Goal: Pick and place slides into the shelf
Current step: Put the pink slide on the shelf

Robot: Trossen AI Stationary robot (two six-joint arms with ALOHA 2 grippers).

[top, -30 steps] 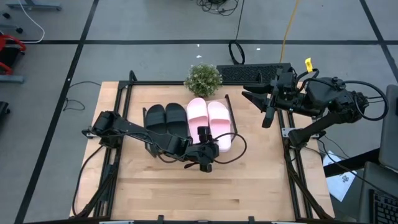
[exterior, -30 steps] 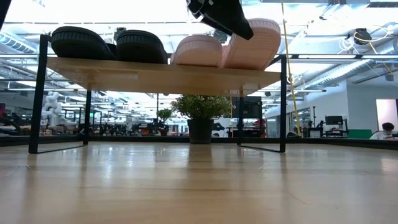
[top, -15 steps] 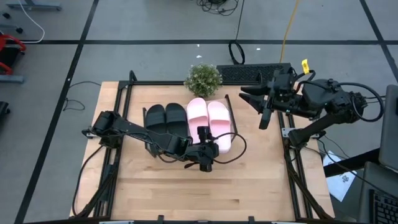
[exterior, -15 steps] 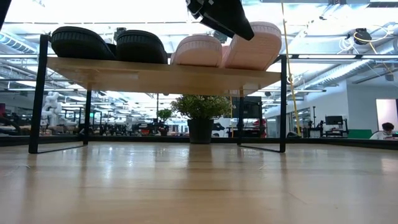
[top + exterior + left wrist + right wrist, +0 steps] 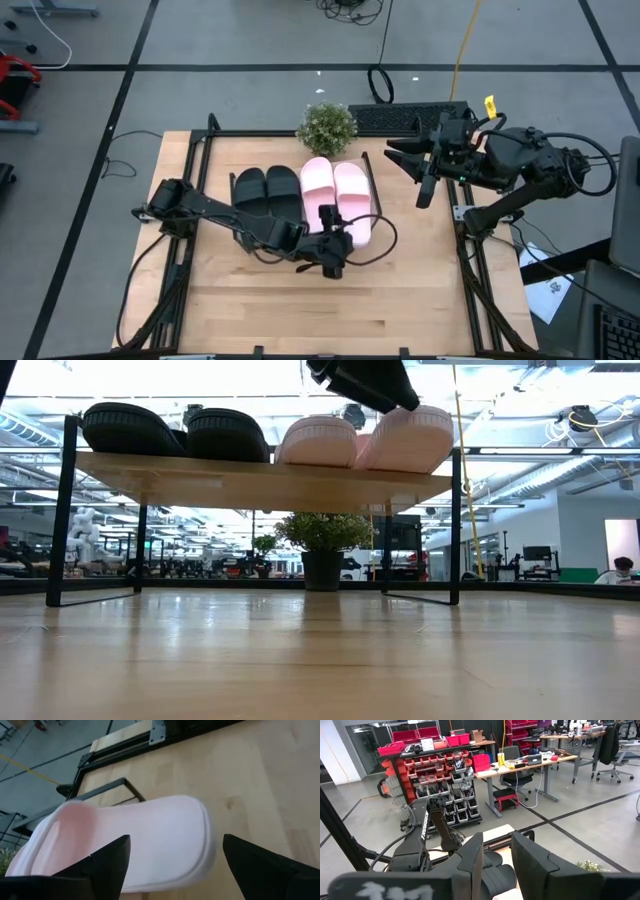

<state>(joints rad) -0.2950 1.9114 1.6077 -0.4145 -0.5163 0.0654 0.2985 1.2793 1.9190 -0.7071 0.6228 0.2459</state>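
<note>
The shelf [image 5: 250, 475] carries all the slides side by side. The black pair [image 5: 266, 187] [image 5: 175, 430] sits on its left half, one pink slide [image 5: 318, 180] [image 5: 318, 442] beside them, and the other pink slide [image 5: 352, 190] [image 5: 410, 440] [image 5: 135, 840] at the right end. My left gripper [image 5: 330, 240] [image 5: 172, 855] [image 5: 365, 380] is open just above and on the near side of that last slide's near end. Its fingers stand apart on either side without touching. My right gripper [image 5: 405, 160] [image 5: 497, 865] is open and raised over the table's right far part.
A small potted plant [image 5: 327, 127] [image 5: 322, 535] stands behind the shelf at the table's far edge. A keyboard [image 5: 405, 118] lies beyond the far right corner. Bare wooden tabletop [image 5: 330, 300] stretches from the shelf to the near edge. Black frame rails [image 5: 470, 270] run along both table sides.
My left gripper has opened wider at the right pink slide. That slide's near end has sunk from a raised tilt to lie lower on the shelf board. My right arm has drifted slightly toward the table.
</note>
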